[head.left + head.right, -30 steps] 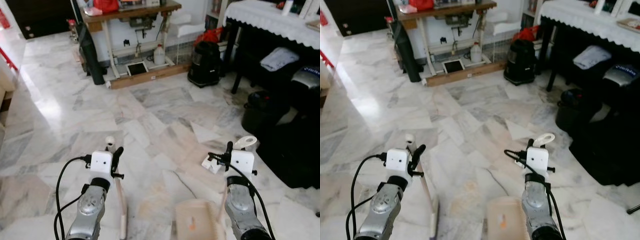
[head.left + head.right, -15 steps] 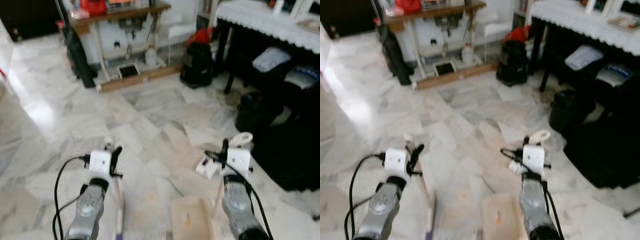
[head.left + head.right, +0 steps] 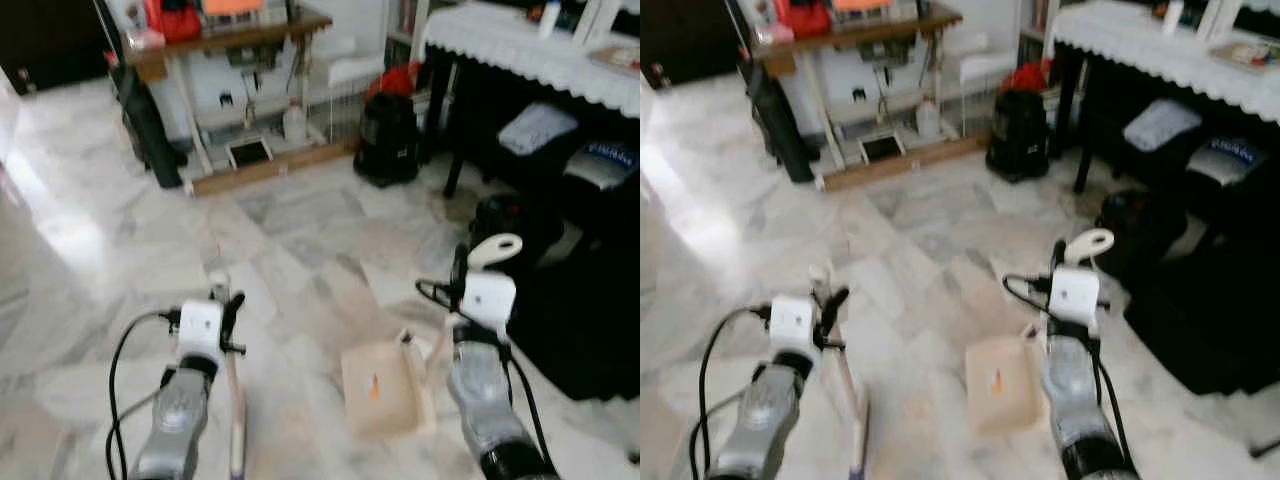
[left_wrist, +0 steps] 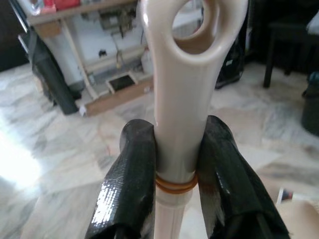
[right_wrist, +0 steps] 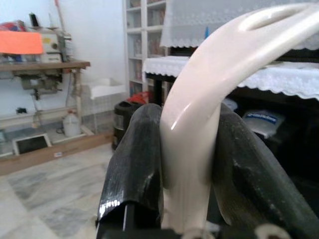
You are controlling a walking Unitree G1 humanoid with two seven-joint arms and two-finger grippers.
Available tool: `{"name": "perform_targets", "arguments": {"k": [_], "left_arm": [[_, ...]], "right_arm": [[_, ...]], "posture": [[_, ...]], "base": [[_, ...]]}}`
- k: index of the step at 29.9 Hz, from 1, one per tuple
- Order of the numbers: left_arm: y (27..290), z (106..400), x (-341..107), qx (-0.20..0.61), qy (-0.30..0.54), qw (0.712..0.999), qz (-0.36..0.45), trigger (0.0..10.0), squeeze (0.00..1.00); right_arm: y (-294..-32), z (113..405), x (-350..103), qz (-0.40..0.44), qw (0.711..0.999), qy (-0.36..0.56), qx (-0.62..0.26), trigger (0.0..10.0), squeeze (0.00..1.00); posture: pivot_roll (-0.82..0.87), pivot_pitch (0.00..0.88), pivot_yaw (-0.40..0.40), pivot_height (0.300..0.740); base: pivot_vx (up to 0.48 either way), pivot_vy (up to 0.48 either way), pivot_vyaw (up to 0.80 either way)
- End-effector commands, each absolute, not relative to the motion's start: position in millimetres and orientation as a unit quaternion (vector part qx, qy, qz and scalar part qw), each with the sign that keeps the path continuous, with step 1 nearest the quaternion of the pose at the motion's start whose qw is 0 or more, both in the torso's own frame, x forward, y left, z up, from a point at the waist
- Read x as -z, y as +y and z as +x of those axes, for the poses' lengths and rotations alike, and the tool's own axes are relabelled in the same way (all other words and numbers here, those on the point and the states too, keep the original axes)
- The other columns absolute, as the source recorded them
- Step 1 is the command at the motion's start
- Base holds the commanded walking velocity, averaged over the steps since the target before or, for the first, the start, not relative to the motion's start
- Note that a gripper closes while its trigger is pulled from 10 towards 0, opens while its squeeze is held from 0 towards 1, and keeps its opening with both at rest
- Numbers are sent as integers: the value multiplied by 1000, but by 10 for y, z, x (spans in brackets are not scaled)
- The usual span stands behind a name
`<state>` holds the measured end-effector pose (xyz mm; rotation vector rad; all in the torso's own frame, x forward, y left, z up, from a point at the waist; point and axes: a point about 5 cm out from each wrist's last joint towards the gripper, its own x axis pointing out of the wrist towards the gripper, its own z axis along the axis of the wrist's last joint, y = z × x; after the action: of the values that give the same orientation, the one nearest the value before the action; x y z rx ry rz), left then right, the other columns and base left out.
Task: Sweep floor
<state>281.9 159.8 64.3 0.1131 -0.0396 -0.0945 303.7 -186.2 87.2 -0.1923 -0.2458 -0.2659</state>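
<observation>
The marble floor point(image 3: 300, 230) is the widest thing here, polished and likely slick, with open room ahead and to the left; a black cloth-topped table point(image 3: 530, 60) and dark bags point(image 3: 500, 215) hem in the right, and a wooden tabletop point(image 3: 230, 35) on white legs, with a bin point(image 3: 388, 140) beside it, closes the far end.

The dustpan point(image 3: 380, 385) is held just off the floor by the right arm, thin cream plastic, light and a little flexible by the look of it; the right end effector point(image 5: 187, 149) is clamped on its curved handle below the hanging loop, a sound place to hold.

The broom point(image 3: 235, 420), a slim stiff stick, should weigh little but may twist in a smooth grip; the left end effector point(image 4: 174, 164) pinches its handle just under the eyelet.
</observation>
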Motion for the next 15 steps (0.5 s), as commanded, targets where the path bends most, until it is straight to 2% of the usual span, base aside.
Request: {"name": "perform_targets", "arguments": {"k": [1,15], "left_arm": [[1672,2839,-728,39,-41,996,64,10000,0],[1674,2840,-735,37,-42,996,64,10000,0]], "right_arm": [[-1791,3084,-974,-99,977,-143,119,10000,0],[-1764,3088,-1001,-105,978,-143,110,10000,0]], "posture": [[84,0,48,740],[82,0,50,740]], "base": [[289,0,0],[287,0,0]]}}
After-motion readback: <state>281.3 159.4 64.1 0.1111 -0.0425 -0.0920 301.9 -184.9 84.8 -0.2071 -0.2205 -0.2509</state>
